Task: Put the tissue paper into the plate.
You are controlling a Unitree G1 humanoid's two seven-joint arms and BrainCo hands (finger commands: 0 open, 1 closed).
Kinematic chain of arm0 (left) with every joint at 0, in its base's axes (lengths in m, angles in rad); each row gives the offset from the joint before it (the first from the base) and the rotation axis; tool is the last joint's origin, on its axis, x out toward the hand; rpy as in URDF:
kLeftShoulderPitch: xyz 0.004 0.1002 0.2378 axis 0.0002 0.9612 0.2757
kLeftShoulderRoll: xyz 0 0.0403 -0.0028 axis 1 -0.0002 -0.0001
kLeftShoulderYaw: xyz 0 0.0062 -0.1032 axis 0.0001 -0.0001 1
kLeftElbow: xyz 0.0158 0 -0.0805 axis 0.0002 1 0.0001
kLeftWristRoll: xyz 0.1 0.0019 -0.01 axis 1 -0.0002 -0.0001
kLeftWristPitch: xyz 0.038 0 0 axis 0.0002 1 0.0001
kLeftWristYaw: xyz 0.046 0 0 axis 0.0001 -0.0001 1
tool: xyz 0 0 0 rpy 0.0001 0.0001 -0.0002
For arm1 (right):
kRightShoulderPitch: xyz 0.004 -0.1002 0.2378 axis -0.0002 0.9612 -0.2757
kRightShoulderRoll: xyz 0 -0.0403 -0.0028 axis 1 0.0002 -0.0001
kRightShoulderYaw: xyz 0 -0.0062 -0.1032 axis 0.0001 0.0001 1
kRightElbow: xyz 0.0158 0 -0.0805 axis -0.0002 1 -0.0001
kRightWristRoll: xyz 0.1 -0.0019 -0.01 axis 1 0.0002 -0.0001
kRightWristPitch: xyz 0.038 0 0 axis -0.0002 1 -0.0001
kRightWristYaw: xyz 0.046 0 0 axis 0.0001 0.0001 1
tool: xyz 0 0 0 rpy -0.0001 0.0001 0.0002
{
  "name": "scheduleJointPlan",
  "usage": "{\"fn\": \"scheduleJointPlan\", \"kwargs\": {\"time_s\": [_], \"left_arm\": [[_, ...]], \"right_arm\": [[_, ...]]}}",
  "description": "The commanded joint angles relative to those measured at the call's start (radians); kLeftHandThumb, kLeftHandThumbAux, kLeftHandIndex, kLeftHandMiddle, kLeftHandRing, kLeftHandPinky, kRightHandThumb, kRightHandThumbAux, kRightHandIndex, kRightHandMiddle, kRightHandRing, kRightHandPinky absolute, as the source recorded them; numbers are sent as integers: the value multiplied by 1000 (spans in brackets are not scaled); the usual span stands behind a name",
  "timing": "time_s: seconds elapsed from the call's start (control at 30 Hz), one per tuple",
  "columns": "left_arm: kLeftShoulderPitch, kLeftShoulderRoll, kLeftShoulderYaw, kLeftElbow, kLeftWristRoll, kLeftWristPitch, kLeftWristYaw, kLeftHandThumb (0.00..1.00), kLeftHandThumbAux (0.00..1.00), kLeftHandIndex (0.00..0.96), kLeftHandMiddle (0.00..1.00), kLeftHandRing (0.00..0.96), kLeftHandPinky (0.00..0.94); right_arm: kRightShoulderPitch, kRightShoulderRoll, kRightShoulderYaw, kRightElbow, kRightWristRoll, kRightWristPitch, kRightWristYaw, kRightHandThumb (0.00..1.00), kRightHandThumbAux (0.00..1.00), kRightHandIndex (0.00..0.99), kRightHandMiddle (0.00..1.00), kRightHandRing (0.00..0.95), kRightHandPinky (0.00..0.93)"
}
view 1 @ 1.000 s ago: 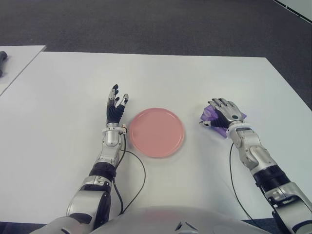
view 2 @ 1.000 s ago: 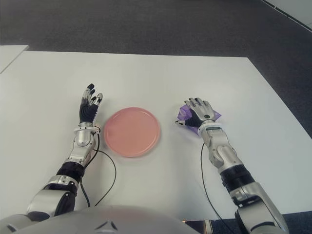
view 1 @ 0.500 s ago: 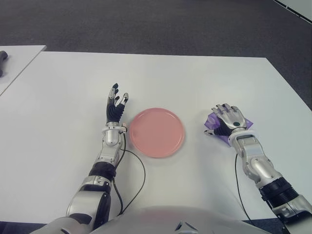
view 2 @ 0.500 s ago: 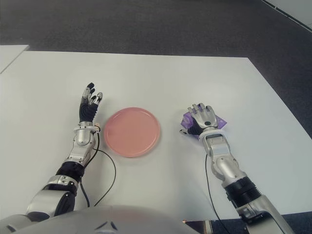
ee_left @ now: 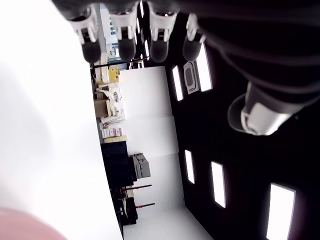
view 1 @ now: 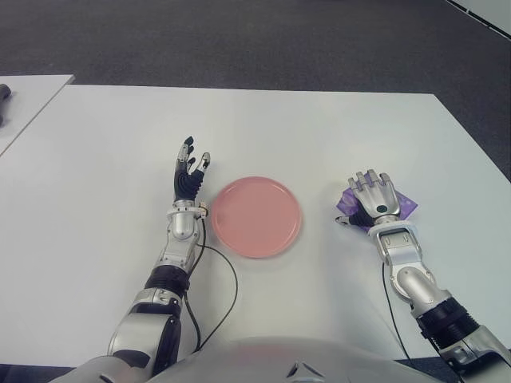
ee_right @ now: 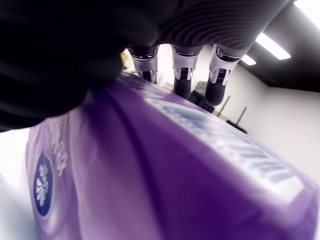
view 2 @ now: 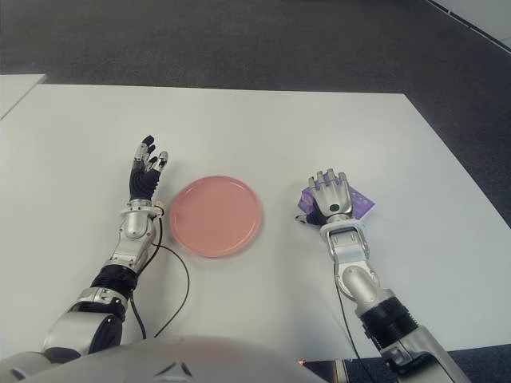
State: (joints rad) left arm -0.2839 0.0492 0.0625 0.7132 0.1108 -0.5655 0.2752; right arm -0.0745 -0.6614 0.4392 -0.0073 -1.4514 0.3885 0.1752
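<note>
White desk filling most of the view, smooth and matte, far edge straight, right edge slanting toward the near right. Beyond it, dark grey carpet floor across the whole far side and down the right. Second white desk at the far left, separated by a narrow gap, with a small dark object at its left edge. Pale corner of another surface at the far right. Long ceiling light panels visible in the left wrist view.

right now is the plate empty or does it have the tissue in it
Empty: the pink plate shows bare. The purple tissue pack lies on the table under the right hand.
</note>
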Motion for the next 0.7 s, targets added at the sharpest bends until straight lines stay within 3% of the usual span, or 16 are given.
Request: {"fn": "scheduleJointPlan", "kwargs": {"time_s": [0.03, 0.4, 0.7], "left_arm": [[16, 2, 0, 11, 9, 8, 3, 6, 456, 0, 0, 0, 0], [16, 5, -3, 12, 5, 10, -10, 0, 441, 0, 0, 0, 0], [24, 7, -4, 9, 10, 7, -5, 0, 438, 0, 0, 0, 0]], "right_arm": [[12, 36, 3, 63, 32, -16, -43, 121, 328, 0, 0, 0, 0], [-4, 57, -22, 106, 110, -42, -136, 128, 333, 0, 0, 0, 0], [-17, 61, -15, 124, 134, -45, -141, 137, 342, 0, 0, 0, 0]]}}
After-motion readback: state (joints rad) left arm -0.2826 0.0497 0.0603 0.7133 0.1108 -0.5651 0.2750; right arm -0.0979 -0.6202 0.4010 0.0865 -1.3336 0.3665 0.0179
